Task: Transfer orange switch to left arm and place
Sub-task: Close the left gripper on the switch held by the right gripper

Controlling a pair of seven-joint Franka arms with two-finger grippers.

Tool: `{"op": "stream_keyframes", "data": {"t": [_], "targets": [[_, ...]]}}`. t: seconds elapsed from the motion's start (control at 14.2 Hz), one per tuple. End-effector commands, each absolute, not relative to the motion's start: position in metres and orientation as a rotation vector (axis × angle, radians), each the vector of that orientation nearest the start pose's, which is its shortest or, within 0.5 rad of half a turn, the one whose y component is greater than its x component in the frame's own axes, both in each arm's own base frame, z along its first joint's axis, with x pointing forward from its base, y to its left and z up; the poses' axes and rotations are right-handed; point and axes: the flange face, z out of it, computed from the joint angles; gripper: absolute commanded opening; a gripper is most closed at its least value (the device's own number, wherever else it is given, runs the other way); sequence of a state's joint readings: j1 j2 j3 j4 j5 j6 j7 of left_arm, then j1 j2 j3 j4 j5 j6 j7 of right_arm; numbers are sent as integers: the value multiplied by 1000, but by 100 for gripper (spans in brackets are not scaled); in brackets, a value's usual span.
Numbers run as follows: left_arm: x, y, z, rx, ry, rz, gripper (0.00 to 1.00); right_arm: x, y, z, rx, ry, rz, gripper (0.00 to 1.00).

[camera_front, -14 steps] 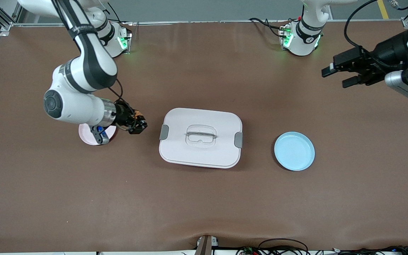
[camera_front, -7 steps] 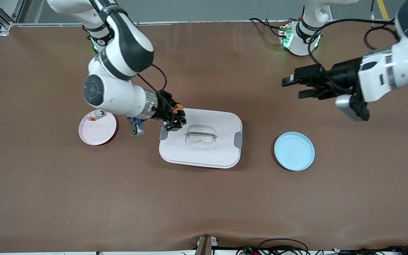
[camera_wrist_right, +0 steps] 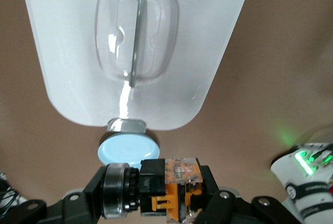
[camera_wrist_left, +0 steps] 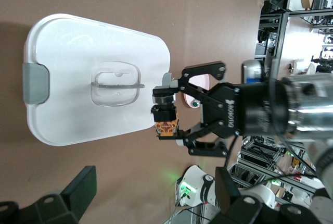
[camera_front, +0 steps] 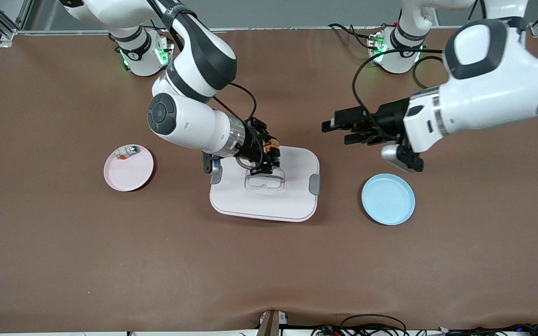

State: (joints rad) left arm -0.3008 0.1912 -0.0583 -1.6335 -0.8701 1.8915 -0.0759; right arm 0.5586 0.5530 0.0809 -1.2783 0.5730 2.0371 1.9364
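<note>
My right gripper (camera_front: 265,157) hangs over the white box (camera_front: 269,201), above the box edge nearer the arm bases, and is shut on the orange switch (camera_front: 272,148). In the right wrist view the switch (camera_wrist_right: 167,186) lies crosswise between the jaws, with its black and orange body and silver ring, and the box lid (camera_wrist_right: 135,52) lies below. My left gripper (camera_front: 337,132) hovers open over bare table between the box and the left arm's base, pointing at the box. In the left wrist view, the right gripper with the switch (camera_wrist_left: 165,115) shows beside the box (camera_wrist_left: 78,41).
A pink plate (camera_front: 131,175) carrying a small white-green-red piece (camera_front: 126,151) lies toward the right arm's end of the table. A light blue plate (camera_front: 388,199) sits beside the box toward the left arm's end. The box has grey side latches (camera_front: 315,184).
The right arm has carried the switch from beside the pink plate to over the box. The left arm has swung in from its end of the table toward the box, its gripper staying open.
</note>
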Motion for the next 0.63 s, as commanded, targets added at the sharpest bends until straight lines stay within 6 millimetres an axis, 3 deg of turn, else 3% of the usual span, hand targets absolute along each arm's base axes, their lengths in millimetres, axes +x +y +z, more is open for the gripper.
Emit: {"op": "stream_keyframes", "data": {"t": [0.0,0.21,0.56], "targets": [[573,-280,527,2297,13,-127,100,586,472,481,-1843,1881,718,0],[585,-285,508,2297,62,-88,100,587,479,489,-1765,1882,691,0],[588,-297,498,2290,73,-76,100,587,500,495,-1713,1896,711,0]]}}
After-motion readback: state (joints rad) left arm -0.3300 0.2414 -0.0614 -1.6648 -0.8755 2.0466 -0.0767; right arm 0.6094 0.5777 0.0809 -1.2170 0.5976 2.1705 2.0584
